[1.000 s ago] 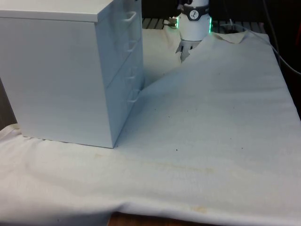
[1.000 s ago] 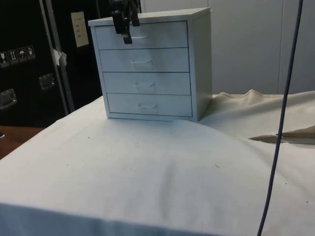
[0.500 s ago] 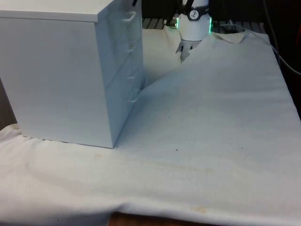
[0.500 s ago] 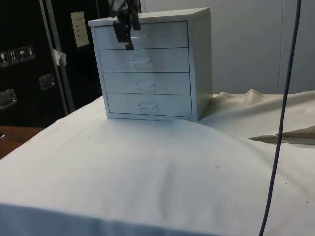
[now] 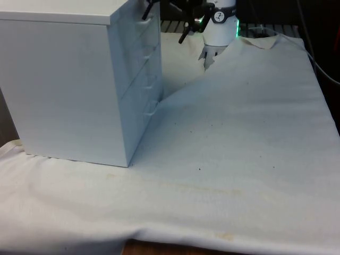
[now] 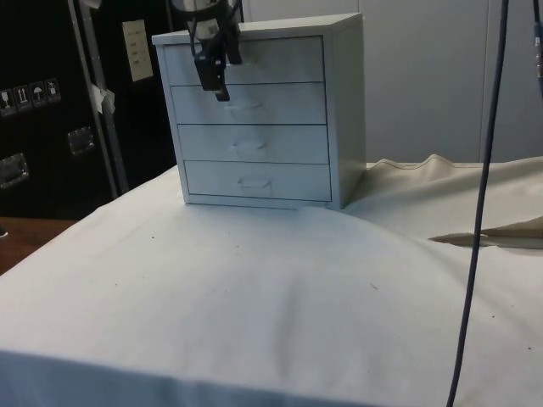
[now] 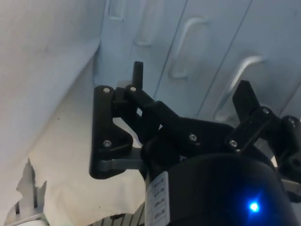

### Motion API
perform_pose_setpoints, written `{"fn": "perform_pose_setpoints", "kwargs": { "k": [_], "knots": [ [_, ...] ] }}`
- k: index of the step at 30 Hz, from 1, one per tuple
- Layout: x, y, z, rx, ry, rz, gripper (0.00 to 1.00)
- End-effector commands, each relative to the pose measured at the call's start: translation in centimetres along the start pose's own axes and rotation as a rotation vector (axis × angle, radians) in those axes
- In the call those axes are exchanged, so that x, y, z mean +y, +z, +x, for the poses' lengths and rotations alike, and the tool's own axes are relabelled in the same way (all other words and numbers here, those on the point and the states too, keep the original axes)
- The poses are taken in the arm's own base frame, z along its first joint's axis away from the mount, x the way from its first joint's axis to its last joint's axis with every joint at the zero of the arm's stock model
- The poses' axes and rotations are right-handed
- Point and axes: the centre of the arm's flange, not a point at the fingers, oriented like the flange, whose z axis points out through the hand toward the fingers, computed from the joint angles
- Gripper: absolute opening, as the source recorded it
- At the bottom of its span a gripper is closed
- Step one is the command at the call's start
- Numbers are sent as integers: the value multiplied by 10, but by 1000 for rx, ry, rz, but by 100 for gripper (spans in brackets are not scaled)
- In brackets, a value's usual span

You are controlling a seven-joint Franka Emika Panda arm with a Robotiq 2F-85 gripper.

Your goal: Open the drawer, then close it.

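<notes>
Your pincer [image 6: 219, 80] has dropped lower, fingers spread wide, so line it squarely on the second drawer's handle [image 6: 244, 108] before closing.

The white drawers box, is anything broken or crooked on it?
No. The chest of drawers stands straight on the cloth, all four drawers shut and level. The gripper hangs open in front of the upper drawers.

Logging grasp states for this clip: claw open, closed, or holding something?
Claw: open, holding nothing, in front of the chest of drawers.
</notes>
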Motion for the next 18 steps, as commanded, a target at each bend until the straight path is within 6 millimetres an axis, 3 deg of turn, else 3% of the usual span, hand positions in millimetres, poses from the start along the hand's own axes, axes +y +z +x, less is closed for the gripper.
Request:
{"fn": "perform_pose_setpoints", "kwargs": {
  "k": [1, 7, 9, 10, 11, 18],
  "knots": [
    [2, 0, 0, 12, 3, -9, 100],
    [4, 0, 1, 18, 14, -30, 100],
    [3, 0, 1, 9, 13, -23, 89],
    [3, 0, 1, 20, 15, -35, 89],
    [3, 0, 1, 21, 18, -39, 78],
    [3, -1, 0, 24, 21, -53, 42]
  ]
}}
